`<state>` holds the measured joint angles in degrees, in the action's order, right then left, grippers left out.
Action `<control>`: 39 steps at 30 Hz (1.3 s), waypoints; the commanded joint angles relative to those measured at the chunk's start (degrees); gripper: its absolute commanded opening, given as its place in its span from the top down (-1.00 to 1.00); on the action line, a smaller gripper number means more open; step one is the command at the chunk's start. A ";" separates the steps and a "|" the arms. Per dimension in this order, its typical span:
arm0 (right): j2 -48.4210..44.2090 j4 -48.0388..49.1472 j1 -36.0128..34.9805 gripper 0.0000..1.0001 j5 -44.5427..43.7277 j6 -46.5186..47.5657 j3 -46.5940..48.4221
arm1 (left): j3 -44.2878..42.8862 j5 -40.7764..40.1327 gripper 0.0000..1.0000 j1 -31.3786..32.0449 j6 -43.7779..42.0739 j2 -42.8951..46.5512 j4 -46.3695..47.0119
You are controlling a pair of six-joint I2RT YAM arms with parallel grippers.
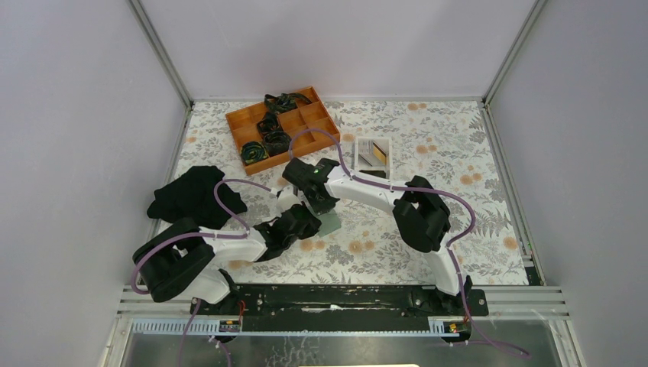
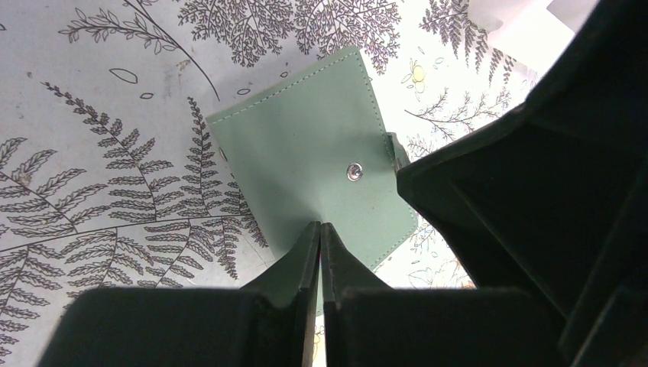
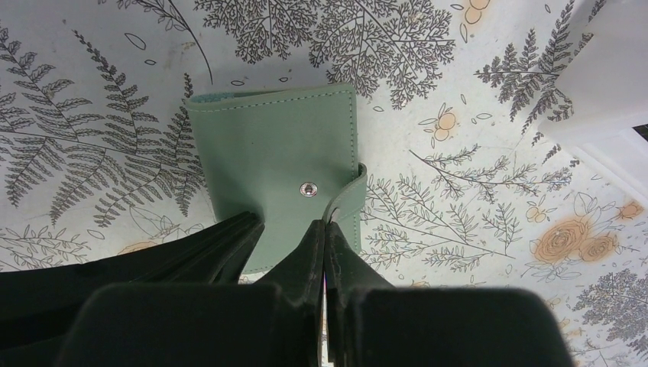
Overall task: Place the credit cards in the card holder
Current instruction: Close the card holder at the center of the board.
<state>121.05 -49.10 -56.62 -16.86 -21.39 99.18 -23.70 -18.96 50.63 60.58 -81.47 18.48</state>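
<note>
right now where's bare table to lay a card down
Bare: far right, between the white tray and the edge of the table; near, between the card holder and the right arm. Crowded: centre, where left gripper and right gripper meet on it; left, by the black cloth.

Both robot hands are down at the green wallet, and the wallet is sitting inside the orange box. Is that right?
Not quite. The green wallet is not inside the orange box. It lies on the flowery table, apart from the box, as the top view shows. The rest holds: the left gripper and the right gripper are both down at it.
</note>
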 commanded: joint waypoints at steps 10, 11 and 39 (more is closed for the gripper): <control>1.04 1.41 -0.62 1.00 2.43 0.91 0.79 | -0.77 0.59 0.86 0.27 -1.86 -1.30 0.71; 1.17 1.52 -0.60 1.00 2.52 0.97 0.84 | -0.81 0.53 0.86 0.26 -1.86 -1.30 0.71; 2.68 3.77 0.12 1.00 2.10 0.91 -0.08 | -0.84 0.59 0.86 0.17 -2.56 -1.77 0.74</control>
<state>123.61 -46.39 -56.62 -14.44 -20.78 98.45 -23.77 -18.85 50.63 59.55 -81.69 18.76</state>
